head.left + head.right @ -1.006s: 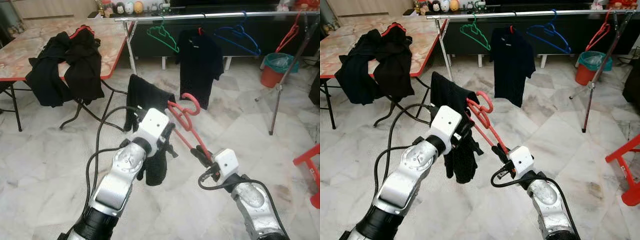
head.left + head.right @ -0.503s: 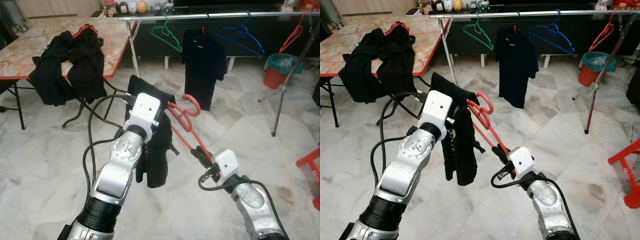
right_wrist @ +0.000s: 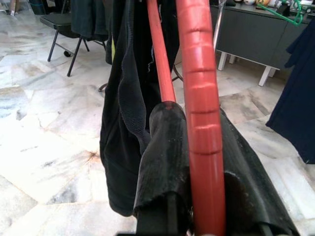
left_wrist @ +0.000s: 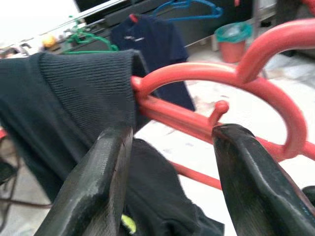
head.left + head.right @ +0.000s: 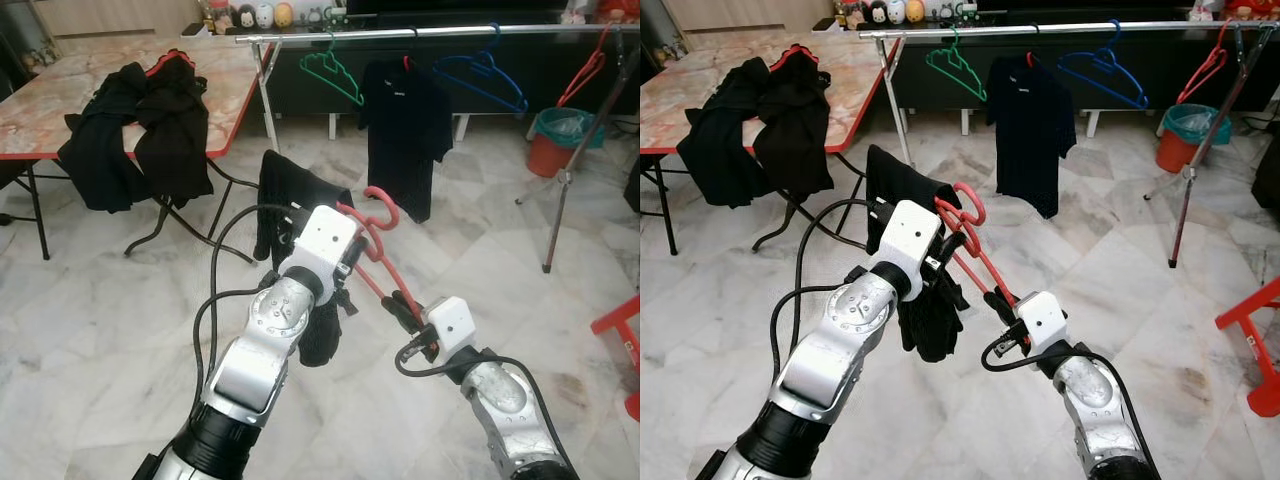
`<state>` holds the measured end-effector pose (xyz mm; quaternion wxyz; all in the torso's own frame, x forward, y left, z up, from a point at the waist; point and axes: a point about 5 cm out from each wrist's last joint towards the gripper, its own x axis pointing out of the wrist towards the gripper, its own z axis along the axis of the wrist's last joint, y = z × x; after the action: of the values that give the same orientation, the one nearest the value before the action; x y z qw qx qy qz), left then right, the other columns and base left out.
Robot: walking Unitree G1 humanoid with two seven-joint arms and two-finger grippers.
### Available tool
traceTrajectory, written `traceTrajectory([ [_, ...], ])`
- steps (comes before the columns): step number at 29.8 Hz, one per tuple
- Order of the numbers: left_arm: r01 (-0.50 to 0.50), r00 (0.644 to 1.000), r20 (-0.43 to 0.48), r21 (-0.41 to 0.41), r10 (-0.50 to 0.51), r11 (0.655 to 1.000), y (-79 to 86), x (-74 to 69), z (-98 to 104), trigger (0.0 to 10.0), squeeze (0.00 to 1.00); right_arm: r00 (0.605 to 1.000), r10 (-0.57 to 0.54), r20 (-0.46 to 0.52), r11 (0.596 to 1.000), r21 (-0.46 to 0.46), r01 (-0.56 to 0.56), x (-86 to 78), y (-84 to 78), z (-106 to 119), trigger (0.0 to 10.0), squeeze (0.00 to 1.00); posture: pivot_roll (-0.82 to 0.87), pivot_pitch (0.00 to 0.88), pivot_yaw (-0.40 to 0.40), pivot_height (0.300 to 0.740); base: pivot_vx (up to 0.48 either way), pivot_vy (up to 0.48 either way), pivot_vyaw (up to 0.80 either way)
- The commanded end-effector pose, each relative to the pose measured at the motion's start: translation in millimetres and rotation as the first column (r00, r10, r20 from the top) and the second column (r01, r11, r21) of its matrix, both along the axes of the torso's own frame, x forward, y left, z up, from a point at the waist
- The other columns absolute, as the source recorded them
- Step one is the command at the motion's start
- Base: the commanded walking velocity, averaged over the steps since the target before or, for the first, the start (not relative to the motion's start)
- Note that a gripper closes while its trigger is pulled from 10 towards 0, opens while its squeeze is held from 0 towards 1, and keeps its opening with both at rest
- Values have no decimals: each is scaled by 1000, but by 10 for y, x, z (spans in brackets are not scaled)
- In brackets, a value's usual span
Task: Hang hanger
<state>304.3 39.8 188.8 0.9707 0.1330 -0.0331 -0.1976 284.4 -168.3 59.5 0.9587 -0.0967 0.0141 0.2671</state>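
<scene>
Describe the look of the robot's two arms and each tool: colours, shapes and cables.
Both arms are rounded silver metal with black joint collars and looping black cables. Each wrist carries a white, boxy housing. The left tool and the right tool each have two long, black, matte fingers.

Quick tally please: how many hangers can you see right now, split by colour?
Red: 3, the red hanger held in the right pincer, one at the rail's right end, one under the black shirt
Green: 1
Blue: 1
Total: 5
</scene>
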Motion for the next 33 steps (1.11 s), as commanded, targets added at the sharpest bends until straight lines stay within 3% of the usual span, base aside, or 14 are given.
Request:
traceTrajectory([
  [1, -105, 994, 3, 51, 105, 993, 160, 72, -33, 10000, 0, 997, 10, 80, 1000, 19, -12, 55, 37, 145, 10000, 0, 6, 19, 81, 740, 0, 0, 0],
  [8, -179, 984, 6, 43, 179, 983, 257, 102, -42, 10000, 0, 996, 15, 85, 1000, 23, -17, 62, 48, 150, 10000, 0, 6, 20, 80, 740, 0, 0, 0],
  [12, -182, 983, 6, 60, 182, 981, 234, 106, -66, 10000, 0, 996, 18, 85, 999, 27, -20, 63, 60, 153, 10000, 0, 5, 20, 78, 740, 0, 0, 0],
  [23, -130, 991, 5, 12, 130, 991, 143, 76, -21, 10000, 0, 997, 18, 81, 999, 28, -21, 54, 59, 144, 10000, 0, 6, 22, 77, 740, 0, 0, 0],
  [25, -106, 994, 10, 8, 106, 994, 50, 54, -11, 10000, 0, 996, 24, 80, 999, 31, -27, 67, 82, 149, 10000, 0, 6, 22, 77, 740, 0, 0, 0],
  [33, -159, 987, 28, 11, 159, 987, 83, 78, 1, 10000, 0, 996, 30, 80, 999, 33, -32, 67, 93, 152, 10000, 0, 7, 22, 72, 740, 0, 0, 0],
])
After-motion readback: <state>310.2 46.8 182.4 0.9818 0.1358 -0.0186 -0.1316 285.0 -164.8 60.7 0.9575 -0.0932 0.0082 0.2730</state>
